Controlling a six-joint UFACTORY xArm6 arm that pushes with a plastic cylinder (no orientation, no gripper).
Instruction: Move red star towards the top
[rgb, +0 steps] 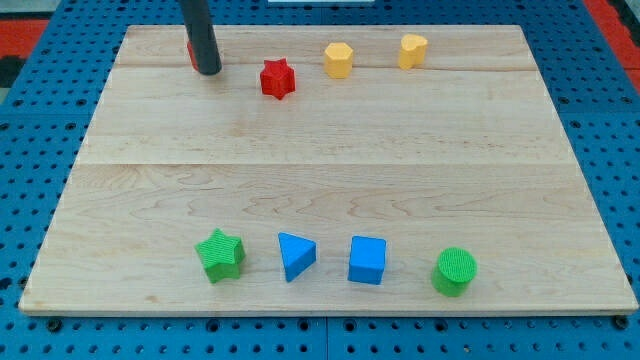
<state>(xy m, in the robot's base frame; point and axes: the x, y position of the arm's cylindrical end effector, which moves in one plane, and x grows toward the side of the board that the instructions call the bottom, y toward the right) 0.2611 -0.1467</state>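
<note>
So we've got the wooden board (330, 150) sitting on a blue pegboard surface (30, 150), and that board is the only thing here holding anything. Everything on it is loose blocks, no bins or trays.

Our red star (278, 78) is already up near the view's top, sitting flat on the board, a bit left of centre. To its right we see a yellow hexagon-ish block (339, 59), then another yellow block (413, 50) further right, shape hard to call.

My tip (208, 72) is down on the board at the view's upper left, just left of the red star with a clear gap between them, not touching it. It's a plain rod, so nothing to spread or pinch, and it isn't pressed against the star. Right behind the rod there's a sliver of another red block (190, 52), mostly hidden, so we can't tell its shape.

Along the view's bottom, left to right: green star (220, 254), blue triangle (296, 255), blue cube (367, 260), green cylinder (455, 270).
</note>
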